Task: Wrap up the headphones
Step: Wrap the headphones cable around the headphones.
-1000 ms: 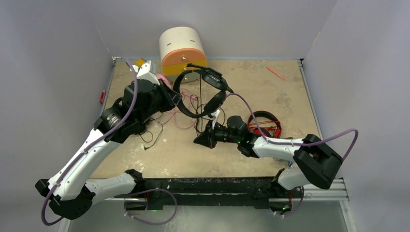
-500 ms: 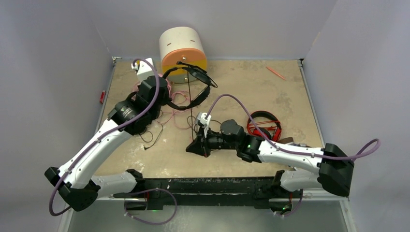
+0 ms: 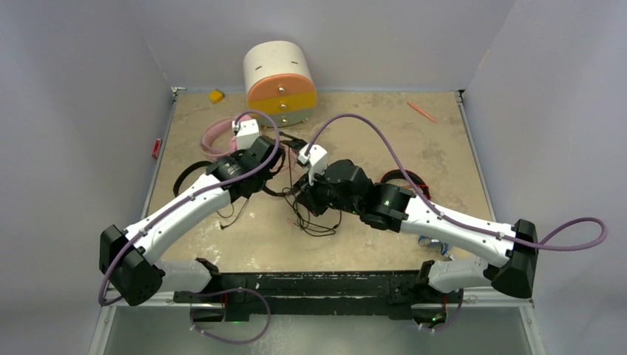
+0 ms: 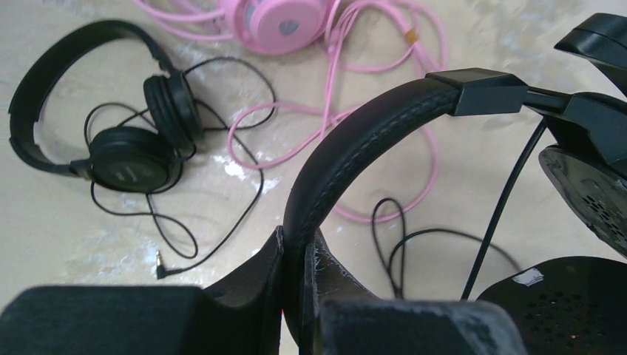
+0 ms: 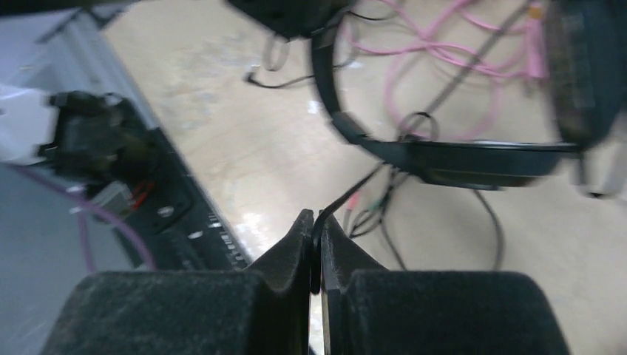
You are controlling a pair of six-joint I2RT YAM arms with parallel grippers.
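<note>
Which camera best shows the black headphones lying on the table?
The left wrist view: the small black headphones lie whole there, both earcups, band and cable. The top view shows only their band beside the left arm. The right wrist view doesn't clearly show them.

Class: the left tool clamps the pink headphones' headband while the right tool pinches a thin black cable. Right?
No: the left wrist view shows the left tool clamping a black headband; the pink headphones lie ungripped. The right tool does pinch the cable.
</note>
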